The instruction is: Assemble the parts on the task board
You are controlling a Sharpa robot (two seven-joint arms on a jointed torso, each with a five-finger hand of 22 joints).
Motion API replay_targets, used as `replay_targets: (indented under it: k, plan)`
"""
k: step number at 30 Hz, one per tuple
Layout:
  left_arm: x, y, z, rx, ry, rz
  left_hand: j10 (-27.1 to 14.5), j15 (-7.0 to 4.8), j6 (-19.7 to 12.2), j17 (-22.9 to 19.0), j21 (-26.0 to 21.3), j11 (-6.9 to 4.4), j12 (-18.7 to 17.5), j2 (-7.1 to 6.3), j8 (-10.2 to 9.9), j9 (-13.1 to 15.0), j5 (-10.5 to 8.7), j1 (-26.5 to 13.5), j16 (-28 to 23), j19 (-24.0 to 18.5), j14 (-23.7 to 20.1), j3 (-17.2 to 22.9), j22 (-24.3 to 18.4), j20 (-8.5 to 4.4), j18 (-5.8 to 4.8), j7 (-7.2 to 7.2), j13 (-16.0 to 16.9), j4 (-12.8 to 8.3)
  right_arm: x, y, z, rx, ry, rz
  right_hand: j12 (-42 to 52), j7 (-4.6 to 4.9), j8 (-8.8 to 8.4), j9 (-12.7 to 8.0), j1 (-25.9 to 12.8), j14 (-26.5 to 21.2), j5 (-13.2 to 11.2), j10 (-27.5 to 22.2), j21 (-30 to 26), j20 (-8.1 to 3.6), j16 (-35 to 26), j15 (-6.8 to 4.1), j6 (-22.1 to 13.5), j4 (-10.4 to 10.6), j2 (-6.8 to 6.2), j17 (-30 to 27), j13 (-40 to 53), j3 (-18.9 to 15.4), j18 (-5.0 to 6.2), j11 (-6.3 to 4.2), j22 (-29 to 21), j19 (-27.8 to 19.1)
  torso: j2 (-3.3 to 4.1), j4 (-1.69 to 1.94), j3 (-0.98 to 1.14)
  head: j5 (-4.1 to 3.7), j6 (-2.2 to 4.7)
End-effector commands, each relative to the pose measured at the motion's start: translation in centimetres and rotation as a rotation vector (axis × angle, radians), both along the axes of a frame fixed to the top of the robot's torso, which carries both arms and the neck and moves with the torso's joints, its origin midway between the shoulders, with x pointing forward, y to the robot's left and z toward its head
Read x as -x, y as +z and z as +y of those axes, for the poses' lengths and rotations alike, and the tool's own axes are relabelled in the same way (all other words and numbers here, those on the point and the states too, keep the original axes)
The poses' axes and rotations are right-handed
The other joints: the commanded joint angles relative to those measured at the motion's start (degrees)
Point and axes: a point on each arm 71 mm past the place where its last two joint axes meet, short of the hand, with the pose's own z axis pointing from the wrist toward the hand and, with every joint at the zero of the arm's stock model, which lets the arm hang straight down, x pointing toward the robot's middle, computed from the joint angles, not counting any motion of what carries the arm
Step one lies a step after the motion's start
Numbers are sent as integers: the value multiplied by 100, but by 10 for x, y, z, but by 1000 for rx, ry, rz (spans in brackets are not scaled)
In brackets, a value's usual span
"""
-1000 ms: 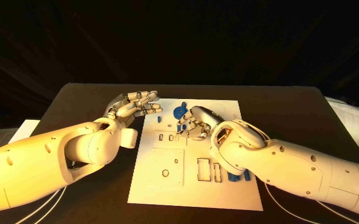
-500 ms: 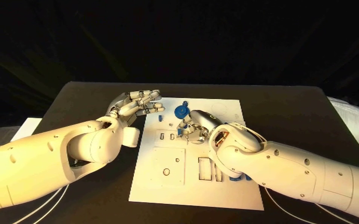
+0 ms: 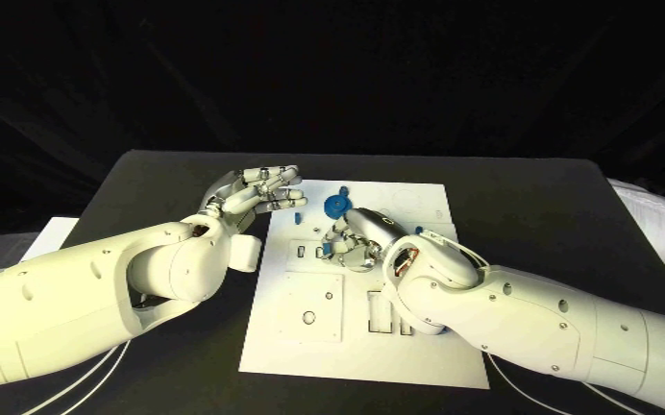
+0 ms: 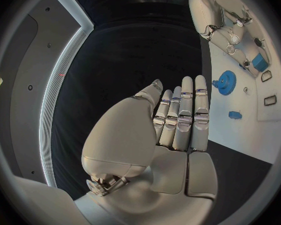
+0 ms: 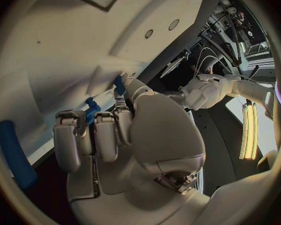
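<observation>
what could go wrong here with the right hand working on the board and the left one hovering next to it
1. The right robot hand pinches a small blue part only at its fingertips over the task board; it could slip or go in crooked.
2. Its fingers hide the slot from the head view, so misalignment may go unnoticed.
3. The left robot hand hangs near the blue gear and could nudge it.

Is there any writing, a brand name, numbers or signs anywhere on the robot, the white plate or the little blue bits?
None can be read.
Task board: only cut-out slots and holes, no lettering.
Blue parts, such as the gear: plain, no marks.
Left robot hand and right robot hand: bare silver and white, no label or number visible.
</observation>
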Motion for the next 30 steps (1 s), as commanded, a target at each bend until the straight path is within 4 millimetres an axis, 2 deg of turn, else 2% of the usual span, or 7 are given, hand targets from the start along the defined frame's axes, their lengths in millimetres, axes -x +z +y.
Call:
replay_targets:
  k: [1, 18, 30]
  plan:
    - [0, 1, -3, 13, -14, -7, -6, 26, -6, 6, -37, -12, -2, -46, 4, 2, 27, -24, -27, 27, -15, 36, -8, -7, 91, -30, -1, -14, 3, -8, 1, 52, 28, 19, 22, 16, -9, -1, -39, 403, 21, -4, -26, -19, -30, 2, 24, -22, -17, 580, 335, -12, 7, 10, 791, 66, 0, -7, -1, 12, -10]
    - [0, 1, -4, 14, -17, -6, -7, 25, -6, 8, -38, -11, -3, -48, 3, 1, 26, -24, -28, 28, -14, 43, -8, -8, 91, -28, -2, -19, 2, -12, -5, 88, 10, 2, 18, 25, -25, -7, -73, 403, 20, -6, -28, -15, -34, 8, 8, -29, -54, 574, 334, -27, 7, 16, 788, 65, 2, -2, -1, 14, -24]
    - [-1, 1, -3, 14, -17, -8, -7, 25, -6, 8, -38, -11, -3, -48, 3, 1, 26, -24, -28, 28, -14, 43, -8, -8, 91, -28, -2, -19, 3, -12, -6, 93, -5, 1, -210, 89, -130, -51, -199, 392, 24, -126, -61, 14, -67, 46, -136, -15, -164, 518, 175, -74, 22, 67, 723, 18, 2, -3, -1, 2, -26]
